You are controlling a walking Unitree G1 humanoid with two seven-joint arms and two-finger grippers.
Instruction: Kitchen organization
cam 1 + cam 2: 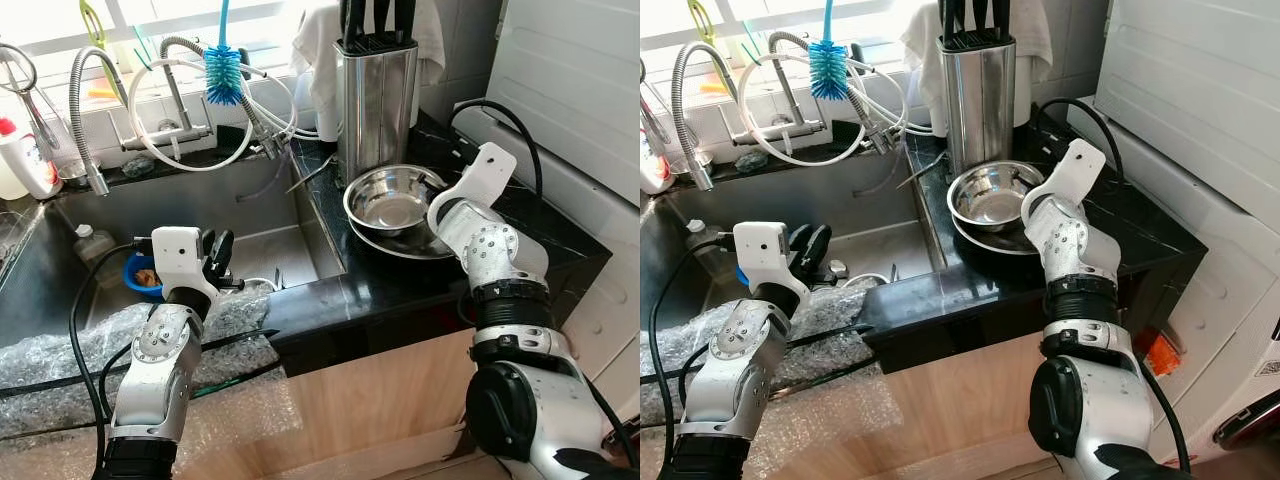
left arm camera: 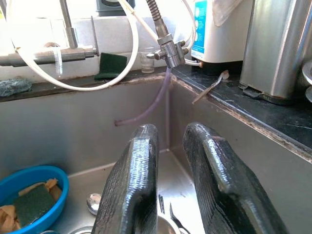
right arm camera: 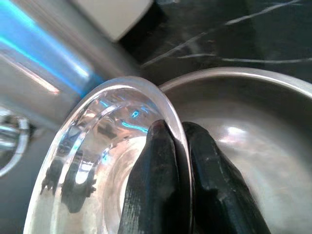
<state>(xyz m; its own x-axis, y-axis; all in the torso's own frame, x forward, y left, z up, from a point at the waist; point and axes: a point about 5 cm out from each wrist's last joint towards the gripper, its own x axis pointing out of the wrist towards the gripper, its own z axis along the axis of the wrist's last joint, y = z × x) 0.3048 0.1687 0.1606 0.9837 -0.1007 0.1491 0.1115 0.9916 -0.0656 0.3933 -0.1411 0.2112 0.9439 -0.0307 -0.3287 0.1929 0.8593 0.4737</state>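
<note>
A shiny steel bowl point(image 1: 390, 200) sits inside a wider steel dish point(image 1: 400, 247) on the black counter, right of the sink. My right gripper point(image 3: 178, 134) is shut on the bowl's rim point(image 3: 122, 92), one finger inside and one outside. The wider dish point(image 3: 253, 122) lies under the bowl. My left gripper point(image 1: 218, 250) hangs over the sink basin point(image 1: 200, 210). Its fingers point(image 2: 136, 175) stand a little apart, open, with nothing between them.
A steel knife block point(image 1: 375, 100) stands just behind the bowls. Faucets point(image 1: 90, 120), hoses and a blue bottle brush point(image 1: 222, 70) crowd the sink's back edge. A blue bowl with a sponge point(image 2: 29, 195) and a fork point(image 2: 175, 219) lie in the basin. Bubble wrap point(image 1: 60, 360) covers the near left edge.
</note>
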